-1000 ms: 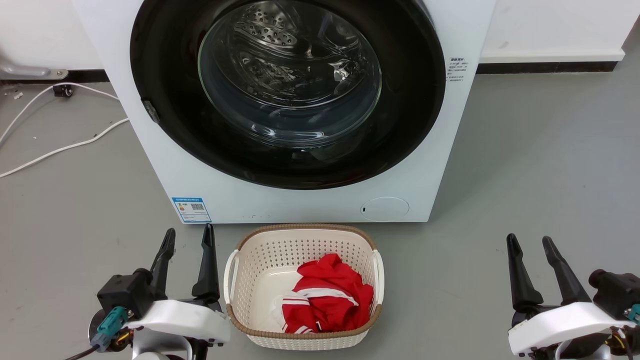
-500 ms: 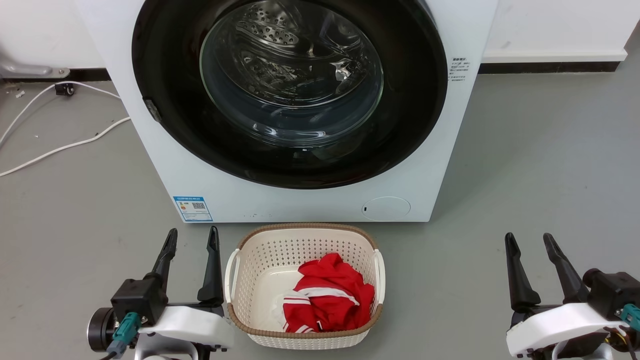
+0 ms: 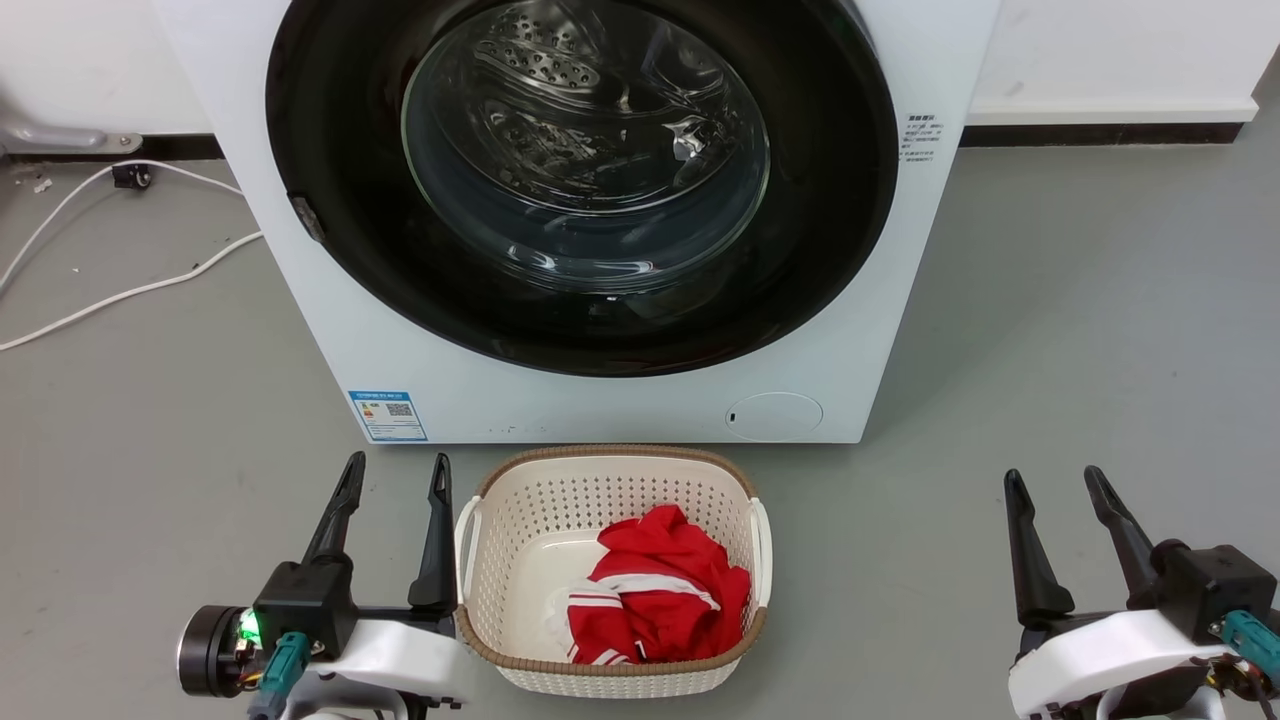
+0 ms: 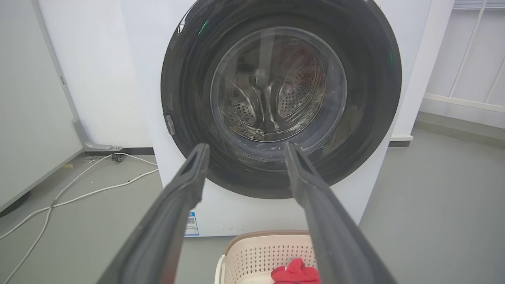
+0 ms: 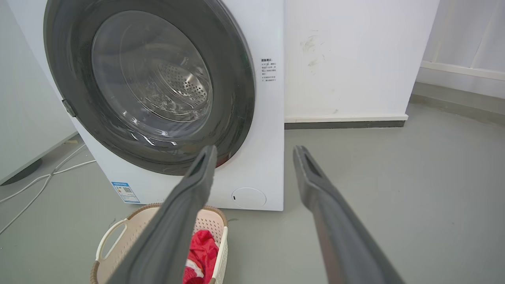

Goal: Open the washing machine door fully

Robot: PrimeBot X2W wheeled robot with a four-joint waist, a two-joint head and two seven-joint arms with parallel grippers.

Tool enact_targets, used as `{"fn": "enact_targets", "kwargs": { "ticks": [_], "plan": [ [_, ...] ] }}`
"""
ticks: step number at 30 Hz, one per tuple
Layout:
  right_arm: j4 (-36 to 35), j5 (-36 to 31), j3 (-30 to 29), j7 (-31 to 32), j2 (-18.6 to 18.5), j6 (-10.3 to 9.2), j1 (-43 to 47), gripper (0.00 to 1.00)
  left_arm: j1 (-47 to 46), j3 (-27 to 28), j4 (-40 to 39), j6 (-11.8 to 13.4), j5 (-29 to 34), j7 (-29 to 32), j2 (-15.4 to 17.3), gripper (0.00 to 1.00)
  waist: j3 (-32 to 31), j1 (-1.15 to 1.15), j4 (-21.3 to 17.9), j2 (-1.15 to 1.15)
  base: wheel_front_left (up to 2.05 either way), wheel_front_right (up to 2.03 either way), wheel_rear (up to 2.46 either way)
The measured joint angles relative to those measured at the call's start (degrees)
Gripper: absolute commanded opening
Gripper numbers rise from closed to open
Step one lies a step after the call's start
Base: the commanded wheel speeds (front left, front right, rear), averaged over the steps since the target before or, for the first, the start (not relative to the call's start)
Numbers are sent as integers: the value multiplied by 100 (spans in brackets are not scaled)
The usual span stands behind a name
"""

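Note:
The white washing machine (image 3: pixel 640 400) stands ahead of me on the grey floor. Its round glossy black door (image 3: pixel 820 220) lies flush against the front, with a small latch tab at its left rim. The clear glass bowl (image 3: pixel 585 150) shows the steel drum behind it. My left gripper (image 3: pixel 396 478) is open at the lower left, well short of the washer, nothing between its fingers. My right gripper (image 3: pixel 1050 490) is open at the lower right, also empty. The left wrist view faces the door (image 4: pixel 367 79) head-on; the right wrist view sees the door (image 5: pixel 232 71) from its right side.
A cream perforated basket (image 3: pixel 500 530) holding a red garment (image 3: pixel 660 590) sits on the floor just in front of the washer, between my grippers. White cables (image 3: pixel 120 290) trail over the floor at the left. Open grey floor lies to the right of the washer.
The left gripper has shifted slightly right and turned, its fingers still open beside the basket. The right gripper has barely moved. The door stands as before.

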Motion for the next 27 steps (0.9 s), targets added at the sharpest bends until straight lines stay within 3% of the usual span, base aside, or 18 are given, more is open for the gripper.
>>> {"fn": "enact_targets", "kwargs": {
  "ticks": [21, 22, 23, 24, 27],
  "plan": [
    [33, -277, 13, -64, 4, 0, 18, 100, 27, 145, 7, -102, 279, -109, -126, 100, 31, 0, 19, 0, 0, 0, 0],
    [37, -253, 10, -62, 4, 0, 18, 73, 29, 148, 5, -104, 279, -109, -131, 100, 34, 0, 18, 0, 0, 0, 0],
    [52, -212, 12, -58, 4, 0, 18, 29, 30, 155, 7, -104, 280, -109, -135, 100, 35, 0, 17, 0, 0, 0, 0],
    [62, -202, 11, -46, 4, 0, 18, 0, 34, 158, 8, -105, 281, -109, -140, 100, 37, 0, 16, 0, 0, 0, 0],
    [85, -140, 18, -45, 4, 0, 18, 0, 42, 178, 16, -116, 283, -116, -151, 100, 40, 0, 12, 0, 0, 0, 0]
  ]
}}
